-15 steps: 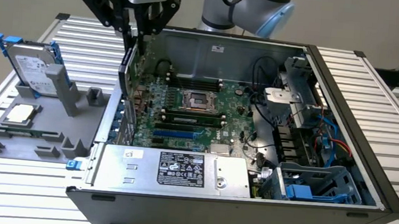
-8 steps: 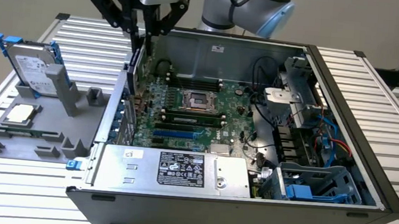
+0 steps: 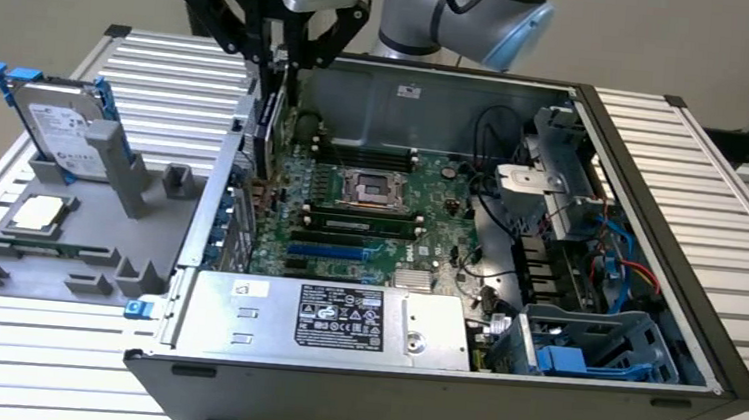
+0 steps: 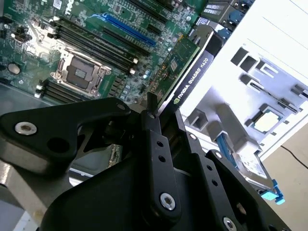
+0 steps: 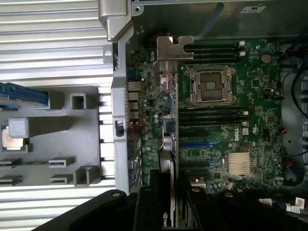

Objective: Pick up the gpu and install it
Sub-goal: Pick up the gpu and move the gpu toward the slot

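Note:
My gripper [image 3: 295, 55] is shut on the gpu [image 3: 273, 112], a thin card held on edge. The card hangs over the open computer case [image 3: 400, 398], close to the wall on the exterior view's left. In the second wrist view the gpu [image 4: 182, 57] shows a green face and a black edge between my black fingers [image 4: 155, 144]. In the first wrist view the gpu [image 5: 169, 144] runs edge-on above the green motherboard [image 5: 250, 96], beside the CPU socket [image 5: 211, 85]. Its grey metal bracket [image 5: 174, 48] is at the far end, and my gripper [image 5: 171, 199] clamps the near end. Contact with a slot cannot be told.
A grey fixture [image 3: 63, 256] on the exterior view's left carries a silver hard drive in a blue frame [image 3: 60, 130] and a small square silver chip [image 3: 37, 214]. Inside the case are a power supply [image 3: 339, 318], a drive cage [image 3: 591, 352] and cables [image 3: 611, 264].

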`<state>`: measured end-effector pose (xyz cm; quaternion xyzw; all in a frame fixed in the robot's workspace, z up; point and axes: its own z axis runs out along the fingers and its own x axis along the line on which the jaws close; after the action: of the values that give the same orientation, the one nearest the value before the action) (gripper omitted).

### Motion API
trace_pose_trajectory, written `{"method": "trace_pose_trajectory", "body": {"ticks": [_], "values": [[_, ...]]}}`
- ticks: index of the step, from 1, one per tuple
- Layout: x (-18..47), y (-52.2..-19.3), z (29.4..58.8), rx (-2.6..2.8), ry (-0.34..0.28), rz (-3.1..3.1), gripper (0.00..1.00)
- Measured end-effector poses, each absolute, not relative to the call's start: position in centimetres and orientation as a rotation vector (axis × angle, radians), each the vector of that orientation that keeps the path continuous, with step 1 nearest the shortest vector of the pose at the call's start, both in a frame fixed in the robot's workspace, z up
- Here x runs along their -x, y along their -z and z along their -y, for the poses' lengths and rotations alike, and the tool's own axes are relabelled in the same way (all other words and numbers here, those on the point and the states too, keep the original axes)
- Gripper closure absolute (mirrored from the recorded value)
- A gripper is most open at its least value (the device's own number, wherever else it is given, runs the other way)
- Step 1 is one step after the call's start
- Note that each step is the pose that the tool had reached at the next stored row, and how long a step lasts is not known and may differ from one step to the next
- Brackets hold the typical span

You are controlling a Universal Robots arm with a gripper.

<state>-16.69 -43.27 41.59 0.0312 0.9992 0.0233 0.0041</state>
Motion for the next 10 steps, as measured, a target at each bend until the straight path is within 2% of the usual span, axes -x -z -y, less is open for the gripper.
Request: {"method": "trace_pose_trajectory", "body": {"ticks": [10], "values": [[15.4,-41.6,43.3,-0.096,-0.073,-3.131,1.00]]}}
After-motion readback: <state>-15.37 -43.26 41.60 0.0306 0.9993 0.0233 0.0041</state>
